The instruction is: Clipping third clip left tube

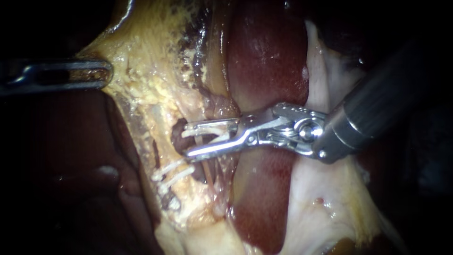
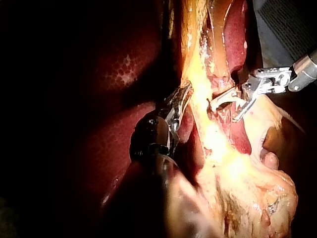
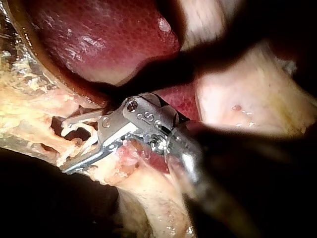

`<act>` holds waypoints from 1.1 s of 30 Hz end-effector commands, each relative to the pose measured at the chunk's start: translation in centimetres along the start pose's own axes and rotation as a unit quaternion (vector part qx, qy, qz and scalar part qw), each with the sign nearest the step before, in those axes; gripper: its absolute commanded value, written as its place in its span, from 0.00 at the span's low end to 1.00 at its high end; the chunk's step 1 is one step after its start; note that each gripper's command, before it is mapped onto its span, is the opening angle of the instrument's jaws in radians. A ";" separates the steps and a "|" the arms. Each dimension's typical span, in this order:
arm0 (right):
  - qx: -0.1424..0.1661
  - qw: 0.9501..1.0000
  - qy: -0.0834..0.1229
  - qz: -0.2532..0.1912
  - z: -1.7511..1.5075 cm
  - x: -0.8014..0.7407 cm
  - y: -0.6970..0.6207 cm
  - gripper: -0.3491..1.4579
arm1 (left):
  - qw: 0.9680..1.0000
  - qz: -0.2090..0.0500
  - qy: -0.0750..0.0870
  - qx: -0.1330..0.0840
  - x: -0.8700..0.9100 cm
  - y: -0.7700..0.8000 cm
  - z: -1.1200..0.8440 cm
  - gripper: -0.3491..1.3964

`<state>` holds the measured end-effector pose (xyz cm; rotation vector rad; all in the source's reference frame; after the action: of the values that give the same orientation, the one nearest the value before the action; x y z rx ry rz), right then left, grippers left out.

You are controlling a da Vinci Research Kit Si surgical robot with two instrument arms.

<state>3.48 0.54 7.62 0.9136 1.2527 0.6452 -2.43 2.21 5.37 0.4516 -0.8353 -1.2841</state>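
Just short of the tube (image 1: 204, 141), the right instrument (image 1: 186, 140) reaches in from the right with its jaws set wide apart and a white clip (image 1: 207, 131) seated between them, not yet squeezed flat. The jaws grasp only that clip, and the tube is not yet inside it. To my eye this is the approach: the clip is open and not yet around the tube. A little further down the same tube sit two clips (image 1: 172, 174), both closed and lying close together, apart from the jaws.

The left instrument (image 1: 101, 75) has its jaws clenched on the edge of the yellowish fatty tissue (image 1: 151, 80). It holds that sheet out to the left, so the tube stands stretched beside a dark window (image 1: 177, 137) in the tissue.

The next move, I judge, calls for bringing the clip around the tube, with a check that both jaw tips show beyond it, so the clip spans its whole width. The jaws should lie square across the tube and leave a clear gap above the two clips. Then comes a steady squeeze and a clean release. The left pull needs to stay even throughout.

Several things crowd the work. Thin strands lie against the tube, and one nearer the hinge could be caught in the clip along with it. The dark red liver (image 1: 269, 61) lies just behind the hinge, and pale tissue (image 1: 325, 198) lies under the shaft, leaving little room to swing
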 end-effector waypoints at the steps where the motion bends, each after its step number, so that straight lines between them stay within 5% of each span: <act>1: -0.002 1.000 -0.004 -0.001 0.03 -0.04 0.03 0.51 | 1.000 0.000 0.000 0.000 0.00 0.00 0.00 0.00; 7: -0.009 1.000 -0.014 -0.005 0.21 -0.14 0.13 0.52 | 1.000 0.000 0.000 -0.001 0.00 -0.02 0.01 0.00; 16: 0.009 1.000 -0.022 -0.005 0.37 -0.12 0.11 0.51 | 1.000 -0.001 -0.001 -0.002 0.00 -0.06 0.01 0.00; 24: 0.066 0.997 -0.041 0.002 0.41 -0.19 -0.09 0.51 | 1.000 -0.001 -0.001 -0.002 0.00 -0.06 0.02 0.00; 33: 0.114 0.993 -0.025 0.018 0.46 -0.14 -0.24 0.51 | 1.000 -0.001 -0.001 -0.002 0.00 -0.06 0.02 0.00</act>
<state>3.89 0.20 7.50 1.1418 1.2889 0.5122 -2.48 2.19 5.33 0.4483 -0.8343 -1.2881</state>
